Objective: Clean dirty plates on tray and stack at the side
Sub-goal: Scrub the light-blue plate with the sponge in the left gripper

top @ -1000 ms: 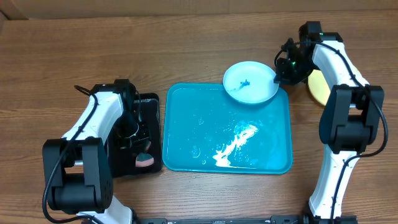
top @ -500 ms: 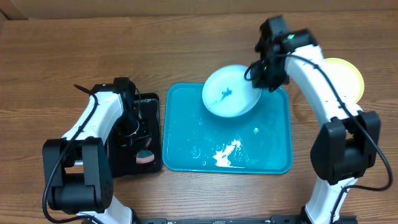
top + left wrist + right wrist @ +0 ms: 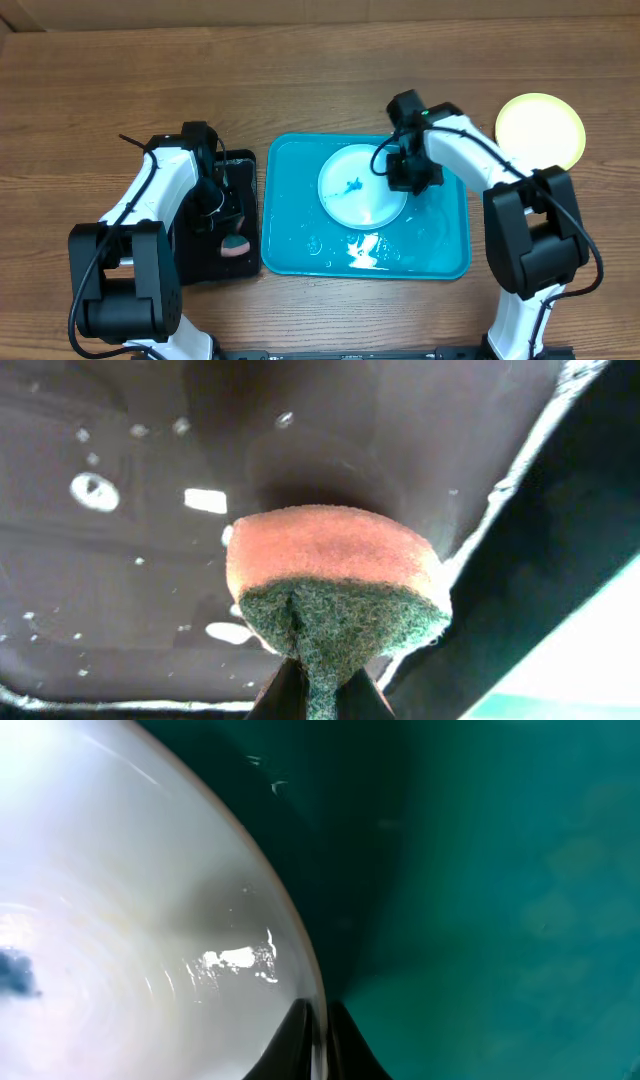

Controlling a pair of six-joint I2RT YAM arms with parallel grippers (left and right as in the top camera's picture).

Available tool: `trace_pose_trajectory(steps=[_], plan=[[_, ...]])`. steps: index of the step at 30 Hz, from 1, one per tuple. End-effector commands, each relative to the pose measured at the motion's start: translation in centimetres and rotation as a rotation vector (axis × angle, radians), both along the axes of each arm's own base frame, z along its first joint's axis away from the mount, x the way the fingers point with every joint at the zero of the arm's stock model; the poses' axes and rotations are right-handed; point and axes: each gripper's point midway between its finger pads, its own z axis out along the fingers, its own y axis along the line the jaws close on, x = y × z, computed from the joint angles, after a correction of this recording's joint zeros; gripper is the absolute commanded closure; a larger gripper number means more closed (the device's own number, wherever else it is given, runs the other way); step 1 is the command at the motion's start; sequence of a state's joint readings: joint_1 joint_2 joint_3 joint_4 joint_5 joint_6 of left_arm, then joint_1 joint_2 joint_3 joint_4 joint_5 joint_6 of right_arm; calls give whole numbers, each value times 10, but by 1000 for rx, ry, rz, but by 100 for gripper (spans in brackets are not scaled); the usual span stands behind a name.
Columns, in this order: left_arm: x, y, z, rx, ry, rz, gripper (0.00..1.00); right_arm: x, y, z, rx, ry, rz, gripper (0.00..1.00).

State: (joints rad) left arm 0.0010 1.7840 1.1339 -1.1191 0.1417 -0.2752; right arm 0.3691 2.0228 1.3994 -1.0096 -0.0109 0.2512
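A light blue plate (image 3: 360, 185) with a dark teal smear sits over the middle of the turquoise tray (image 3: 300, 240). My right gripper (image 3: 405, 175) is shut on the plate's right rim; the right wrist view shows the rim (image 3: 300, 980) pinched between my fingertips above the tray's floor (image 3: 500, 870). A yellow-green plate (image 3: 541, 130) lies on the table at the far right. My left gripper (image 3: 222, 225) is shut on an orange and green sponge (image 3: 335, 585) over the black tray (image 3: 120, 560). A third plate is out of view.
The black tray (image 3: 240, 165) stands just left of the turquoise tray. Wet streaks and droplets (image 3: 365, 250) lie on the turquoise tray's front half. Bare wooden table (image 3: 300, 80) lies behind both trays.
My right gripper has carried the light blue plate from the tray's back right corner leftward and forward to the tray's middle. The yellow-green plate at the right is now uncovered. The left arm barely moved.
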Motion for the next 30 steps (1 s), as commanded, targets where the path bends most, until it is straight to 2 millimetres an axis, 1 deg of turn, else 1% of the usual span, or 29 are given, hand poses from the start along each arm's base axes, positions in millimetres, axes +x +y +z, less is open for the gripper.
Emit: trace_pose_trajectory(steps=[1,5,9,12,15,19,22,23,25,27,30], plan=[[20,-11,17,-53,-92,-47,96,-16,10,-9,-17,24,33,96],[41,-25,37,-70,-167,-114,95,-16,14,-9,-6,25,35,96],[65,-43,66,-74,-275,-185,96,-17,15,-9,8,31,40,96],[82,-66,84,-100,-362,-278,96,-18,17,-9,16,35,46,96],[90,-94,90,-118,-422,-336,96,-20,21,-9,43,45,67,96],[92,-131,89,-169,-450,-346,96,-21,22,-9,48,49,69,96],[87,-163,85,-245,-435,-343,96,-21,22,-9,47,50,71,96],[85,-170,83,-255,-427,-351,96,-21,22,-9,47,50,70,96],[80,-181,71,-254,-392,-361,96,-21,22,-9,47,50,70,96],[75,-187,56,-247,-353,-377,96,-22,23,-9,54,53,70,96],[69,-191,26,-232,-280,-417,96,-23,25,-8,64,58,70,96]])
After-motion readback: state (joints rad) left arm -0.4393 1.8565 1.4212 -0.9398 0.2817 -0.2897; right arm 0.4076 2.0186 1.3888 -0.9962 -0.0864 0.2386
